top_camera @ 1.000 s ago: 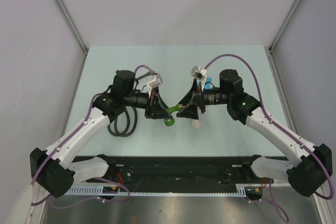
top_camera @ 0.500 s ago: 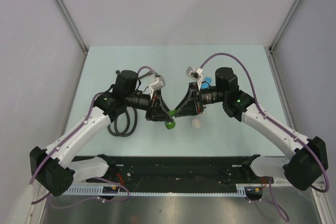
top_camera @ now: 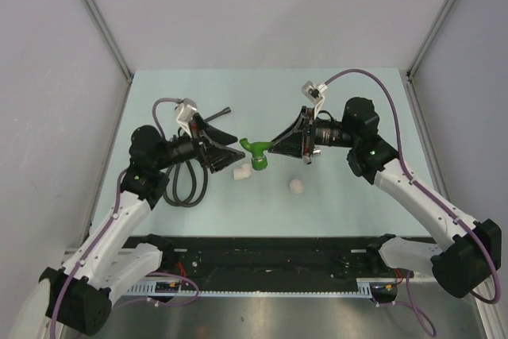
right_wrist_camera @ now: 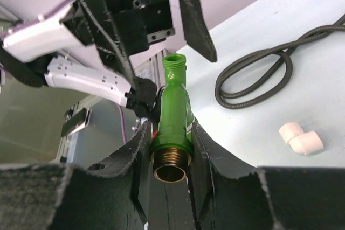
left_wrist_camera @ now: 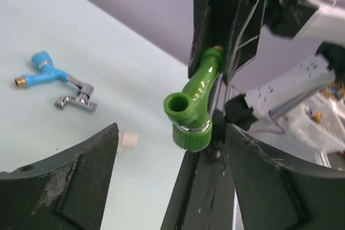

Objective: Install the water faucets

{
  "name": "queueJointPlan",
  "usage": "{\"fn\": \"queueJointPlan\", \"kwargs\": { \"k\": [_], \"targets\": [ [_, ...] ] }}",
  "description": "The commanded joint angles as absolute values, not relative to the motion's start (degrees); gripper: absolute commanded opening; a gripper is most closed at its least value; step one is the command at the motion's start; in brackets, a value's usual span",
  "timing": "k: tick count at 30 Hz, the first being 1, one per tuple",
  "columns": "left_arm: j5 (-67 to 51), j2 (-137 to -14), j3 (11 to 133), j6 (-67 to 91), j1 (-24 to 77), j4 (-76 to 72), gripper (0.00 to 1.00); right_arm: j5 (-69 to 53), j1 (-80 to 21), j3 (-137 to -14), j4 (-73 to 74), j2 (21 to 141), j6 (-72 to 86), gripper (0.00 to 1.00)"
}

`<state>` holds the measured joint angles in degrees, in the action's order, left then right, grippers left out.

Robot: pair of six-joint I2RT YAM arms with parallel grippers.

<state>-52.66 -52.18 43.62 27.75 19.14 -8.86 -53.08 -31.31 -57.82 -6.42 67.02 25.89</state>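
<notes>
Backing away leftward, the left gripper (top_camera: 231, 151) now stands wide and empty, apart from the green faucet (top_camera: 255, 153). The right gripper (top_camera: 275, 148) clamps the faucet's brass threaded end above mid-table (top_camera: 357, 93). Its long axis points toward the left arm. Two white elbow fittings (top_camera: 240, 172) lie nearby.
</notes>
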Motion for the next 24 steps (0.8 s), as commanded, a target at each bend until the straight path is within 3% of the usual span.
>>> {"fn": "queueJointPlan", "kwargs": {
  "k": [1, 7, 13, 24],
  "targets": [
    [-40.89, -48.08, 37.12, 48.14, 19.16, -32.58, 0.86, -46.85, -31.73, -59.68, -15.11, 66.01, 35.31, 0.0],
    [-26.65, -45.09, 27.17, 62.57, 19.16, -48.95, 0.89, -41.4, -33.57, -58.19, -20.82, 66.53, 41.74, 0.0],
    [-25.58, -46.49, 27.33, 63.19, 21.35, -49.91, 0.9, -40.25, -35.94, -56.34, -27.51, 68.11, 47.28, 0.0],
    [-28.04, -47.29, 28.21, 61.36, 23.2, -52.83, 0.87, -37.44, -38.41, -56.08, -24.79, 67.85, 47.55, 0.0]
  ]
}}
